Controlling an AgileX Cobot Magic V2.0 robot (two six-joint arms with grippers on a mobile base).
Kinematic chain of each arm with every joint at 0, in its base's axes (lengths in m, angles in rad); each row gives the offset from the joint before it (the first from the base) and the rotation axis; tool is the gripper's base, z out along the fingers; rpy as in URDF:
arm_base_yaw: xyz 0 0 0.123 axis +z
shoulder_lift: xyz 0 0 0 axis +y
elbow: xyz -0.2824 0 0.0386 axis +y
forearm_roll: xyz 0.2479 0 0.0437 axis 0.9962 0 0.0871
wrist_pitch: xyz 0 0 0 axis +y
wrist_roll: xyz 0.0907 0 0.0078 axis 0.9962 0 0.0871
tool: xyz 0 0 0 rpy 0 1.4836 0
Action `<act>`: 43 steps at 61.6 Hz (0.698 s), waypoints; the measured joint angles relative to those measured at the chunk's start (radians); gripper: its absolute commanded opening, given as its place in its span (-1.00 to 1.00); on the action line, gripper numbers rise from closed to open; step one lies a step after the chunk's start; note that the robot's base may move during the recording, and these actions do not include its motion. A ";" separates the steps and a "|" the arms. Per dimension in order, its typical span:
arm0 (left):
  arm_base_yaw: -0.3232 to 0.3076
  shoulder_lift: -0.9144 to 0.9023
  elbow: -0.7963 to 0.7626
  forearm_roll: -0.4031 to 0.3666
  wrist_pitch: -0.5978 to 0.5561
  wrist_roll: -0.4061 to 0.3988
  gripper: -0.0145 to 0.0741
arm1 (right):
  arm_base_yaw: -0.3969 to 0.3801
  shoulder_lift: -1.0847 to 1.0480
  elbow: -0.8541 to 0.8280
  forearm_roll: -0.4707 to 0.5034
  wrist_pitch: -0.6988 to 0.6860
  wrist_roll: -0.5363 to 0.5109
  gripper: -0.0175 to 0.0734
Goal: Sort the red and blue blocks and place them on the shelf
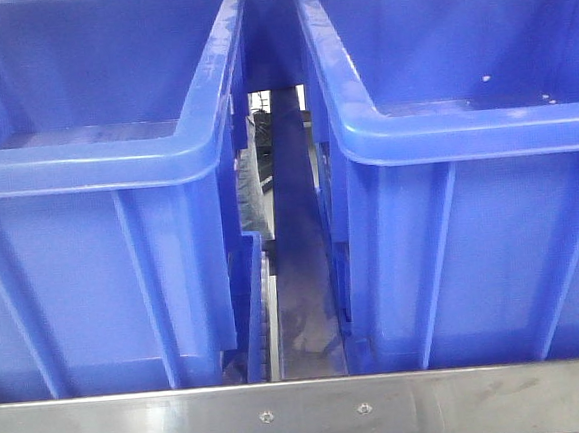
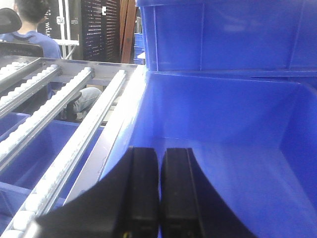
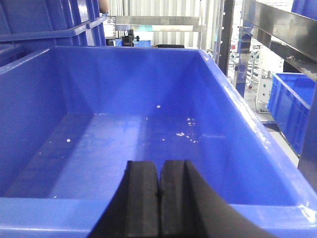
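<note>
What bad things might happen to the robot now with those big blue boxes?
No red or blue block shows in any view, so sorting may stall. Both grippers, left and right, are shut and empty over the bins, so they might bump a bin rim. The bins sit close on the shelf, leaving little room between them.

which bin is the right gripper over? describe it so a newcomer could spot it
Start at the steel shelf rail with two screws; two big blue bins sit on it side by side. The right gripper, fingers closed, is at the near rim of the right-hand bin. Unlike the left bin, its floor is dotted with small white flecks.
</note>
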 measured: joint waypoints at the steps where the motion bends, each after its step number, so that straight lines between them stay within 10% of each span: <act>1: 0.000 0.000 0.001 0.000 -0.002 0.000 -0.39 | 0.000 0.000 0.000 0.000 0.000 0.000 -0.50; 43: -0.107 -0.124 0.272 0.039 -0.150 0.000 -0.39 | 0.000 0.000 0.000 0.000 0.000 0.000 -0.50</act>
